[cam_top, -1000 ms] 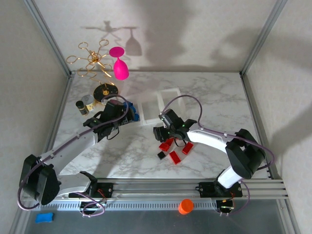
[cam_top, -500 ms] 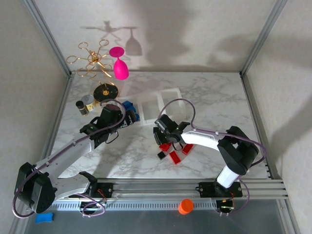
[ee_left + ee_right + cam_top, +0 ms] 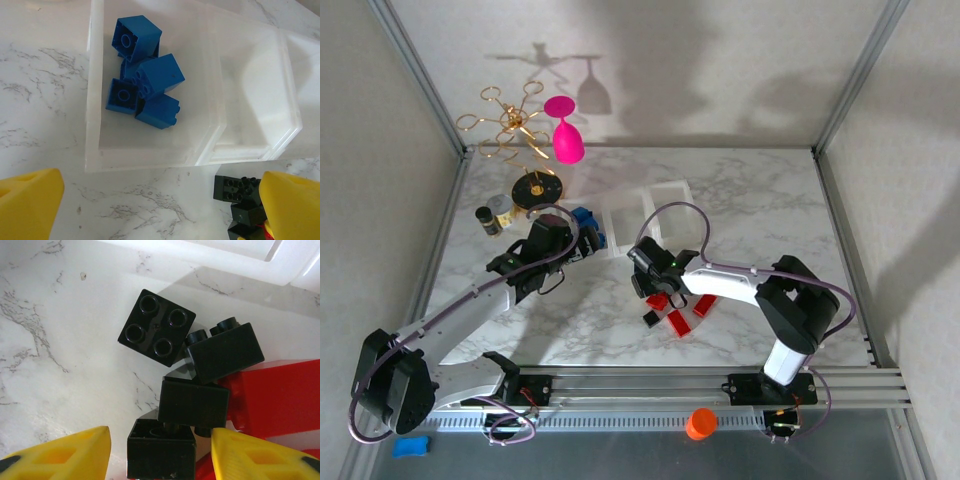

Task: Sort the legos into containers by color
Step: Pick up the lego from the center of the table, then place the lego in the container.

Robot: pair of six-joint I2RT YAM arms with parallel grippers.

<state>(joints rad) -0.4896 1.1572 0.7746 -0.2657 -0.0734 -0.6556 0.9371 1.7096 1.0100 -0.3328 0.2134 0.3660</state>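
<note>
The right gripper (image 3: 160,456) has its yellow fingers (image 3: 60,457) partly spread at the bottom of its wrist view. They stand either side of a black brick (image 3: 161,447) with a thin gap each way, pinching nothing. That brick is one of four black legos (image 3: 156,326) bunched at frame centre on the marble, with red legos (image 3: 280,395) touching them at the right edge. The left gripper (image 3: 160,205) is spread wide and empty, its pads (image 3: 30,200) in the lower corners, just below the containers (image 3: 150,159). These are three translucent compartments in a row, and the left one holds a heap of blue legos (image 3: 160,75), five as far as the heap lets one count. From above, three of the red legos and one black one show at lower centre of the white, grey-veined marble table (image 3: 760,200). Plain grey walls (image 3: 720,60) and metal corner posts (image 3: 855,75) enclose it. A gold rack (image 3: 510,120) carrying one pink glass (image 3: 565,140) stands at upper left.
</note>
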